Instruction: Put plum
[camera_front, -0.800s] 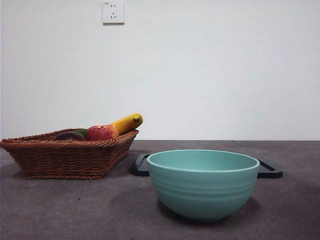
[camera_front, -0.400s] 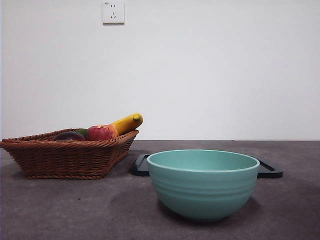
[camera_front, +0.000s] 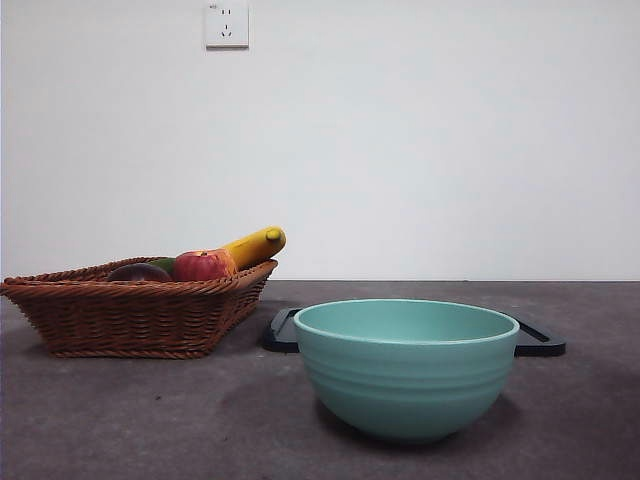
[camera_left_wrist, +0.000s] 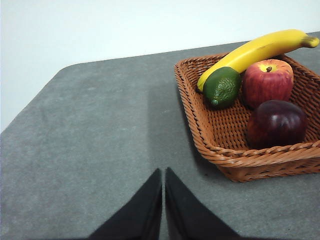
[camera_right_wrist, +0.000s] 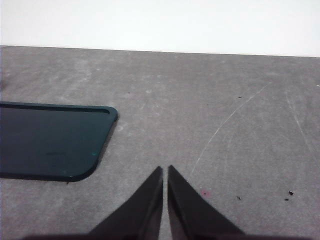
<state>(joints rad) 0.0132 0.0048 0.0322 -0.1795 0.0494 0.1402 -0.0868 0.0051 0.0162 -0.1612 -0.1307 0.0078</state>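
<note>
The plum (camera_left_wrist: 276, 123), dark maroon and glossy, lies in the wicker basket (camera_left_wrist: 215, 145); in the front view only its top (camera_front: 138, 272) shows over the basket rim (camera_front: 130, 318). My left gripper (camera_left_wrist: 163, 172) is shut and empty above bare table, apart from the basket. My right gripper (camera_right_wrist: 164, 170) is shut and empty over the table beside the dark tray (camera_right_wrist: 50, 145). Neither arm shows in the front view.
The basket also holds a red-and-yellow apple (camera_left_wrist: 267, 82), a green fruit (camera_left_wrist: 221, 86) and a banana (camera_left_wrist: 255, 50). A teal bowl (camera_front: 406, 366) stands at the front centre, with the dark tray (camera_front: 535, 340) behind it.
</note>
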